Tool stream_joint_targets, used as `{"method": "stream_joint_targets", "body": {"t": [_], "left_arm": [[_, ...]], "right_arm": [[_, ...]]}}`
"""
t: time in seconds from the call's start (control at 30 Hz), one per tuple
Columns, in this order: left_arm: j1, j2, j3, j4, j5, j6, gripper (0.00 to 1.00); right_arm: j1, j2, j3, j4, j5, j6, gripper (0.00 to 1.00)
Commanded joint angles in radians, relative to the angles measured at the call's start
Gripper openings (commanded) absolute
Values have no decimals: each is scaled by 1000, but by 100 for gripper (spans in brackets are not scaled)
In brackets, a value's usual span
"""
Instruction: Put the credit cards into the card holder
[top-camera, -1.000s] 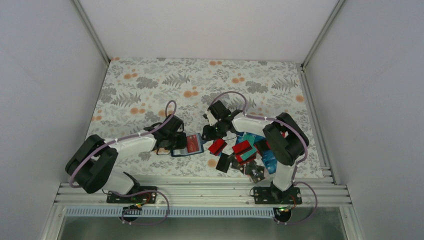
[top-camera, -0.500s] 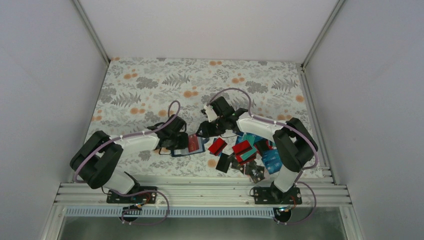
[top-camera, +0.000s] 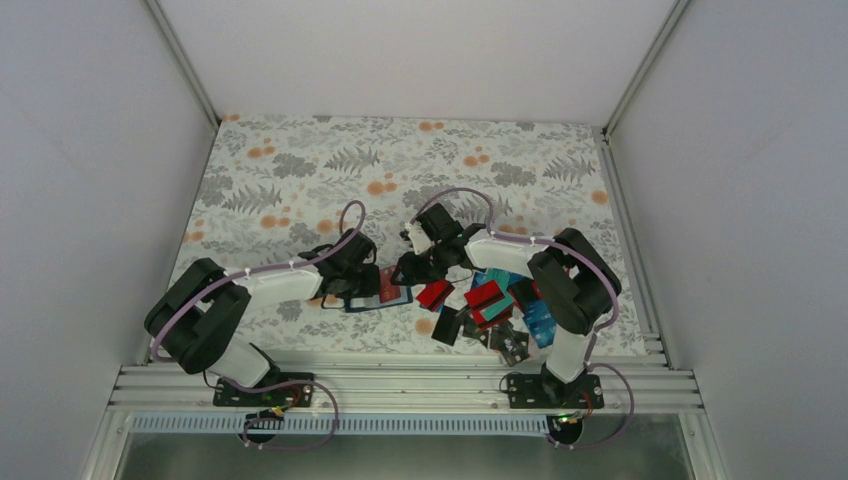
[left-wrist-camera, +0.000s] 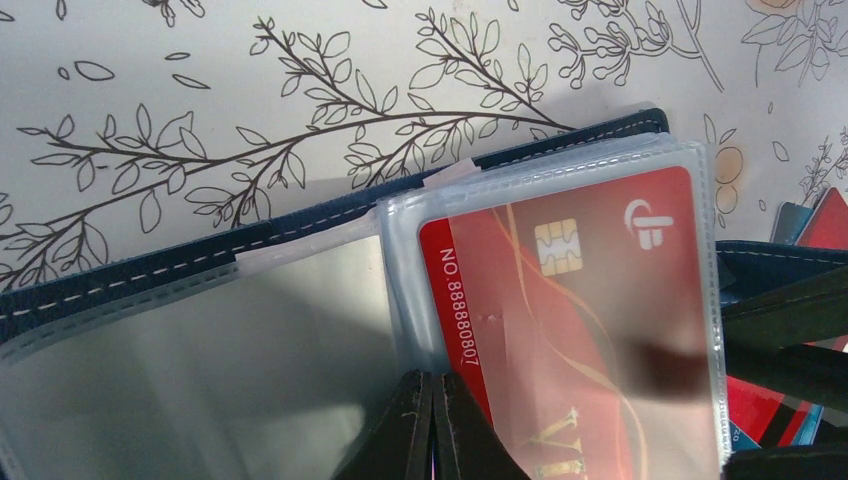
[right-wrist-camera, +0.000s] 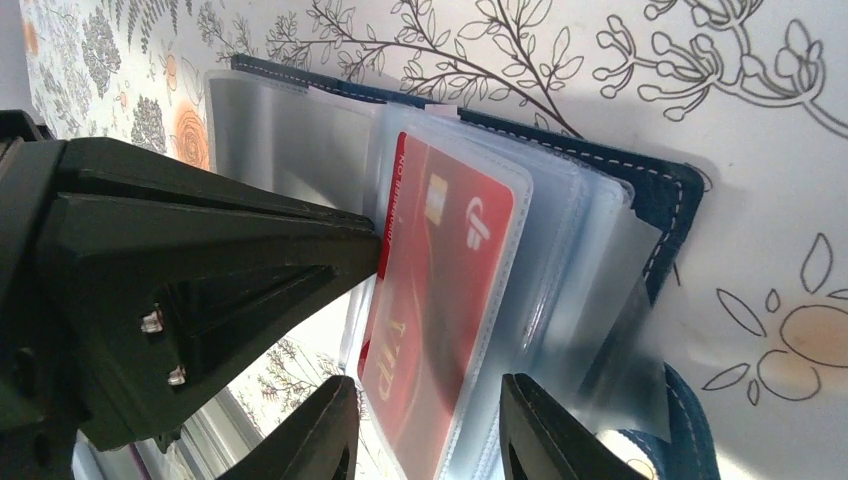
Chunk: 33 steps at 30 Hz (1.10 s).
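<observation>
The navy card holder (top-camera: 376, 306) lies open on the flowered mat, its clear sleeves fanned out (left-wrist-camera: 130, 285) (right-wrist-camera: 660, 190). A red credit card (left-wrist-camera: 580, 320) (right-wrist-camera: 440, 290) sits inside one sleeve. My left gripper (top-camera: 366, 282) (left-wrist-camera: 437, 385) is shut, its tips pressed on the sleeves at the fold beside the red card. My right gripper (top-camera: 405, 271) (right-wrist-camera: 428, 385) is open, one finger on each side of the sleeve page that holds the red card. The other credit cards (top-camera: 490, 305), red, teal, blue and black, lie heaped to the right of the holder.
The right arm's elbow (top-camera: 565, 285) hangs over the card pile. An aluminium rail (top-camera: 400, 380) runs along the near edge, and grey walls close in the mat on the left, right and back. The back half of the mat (top-camera: 400, 160) holds nothing.
My left gripper has closed on the holder's sleeves. My right gripper moved slightly left to the holder's right side.
</observation>
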Motion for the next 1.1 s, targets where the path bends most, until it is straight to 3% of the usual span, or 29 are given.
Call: {"method": "stream_joint_targets", "body": {"t": [0.0, 0.63, 1.07], "left_arm": [[-7, 25, -8, -16, -19, -6, 3], [-11, 9, -7, -29, -24, -17, 2], [-11, -204, 62, -207, -123, -63, 3]], "right_arm": [[13, 20, -13, 27, -14, 13, 38], [24, 12, -5, 65, -71, 34, 36], [47, 35, 47, 61, -95, 35, 35]]}}
